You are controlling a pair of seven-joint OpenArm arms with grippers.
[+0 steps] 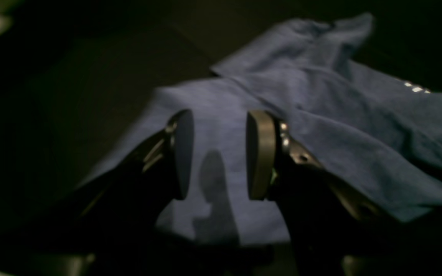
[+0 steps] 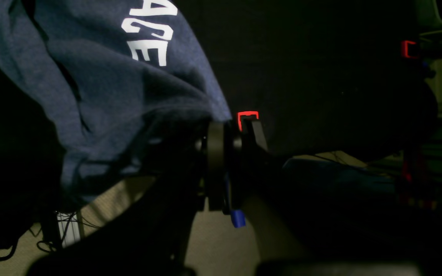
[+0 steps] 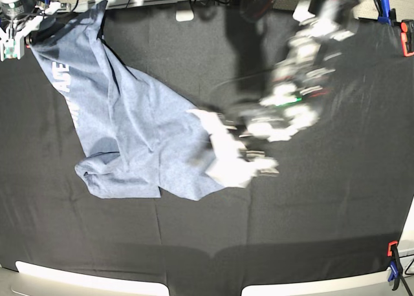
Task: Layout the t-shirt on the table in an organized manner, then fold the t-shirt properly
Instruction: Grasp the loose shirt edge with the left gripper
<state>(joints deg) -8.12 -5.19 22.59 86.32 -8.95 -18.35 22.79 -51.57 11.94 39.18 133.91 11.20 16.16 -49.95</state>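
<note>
Black cloth covers the table, clamped at its edges. The t-shirt lies rumpled across the table's left half, one corner drawn up to the far-left corner, where the right gripper is closed tight, seemingly pinching the hem, though that view is dim. The left gripper hangs over the shirt's right edge near the table's middle, jaws apart with nothing between them. Risks as I judge them: the right arm's pull could drag the shirt over the far edge, and the blurred, fast-moving left arm could bunch the cloth.
</note>
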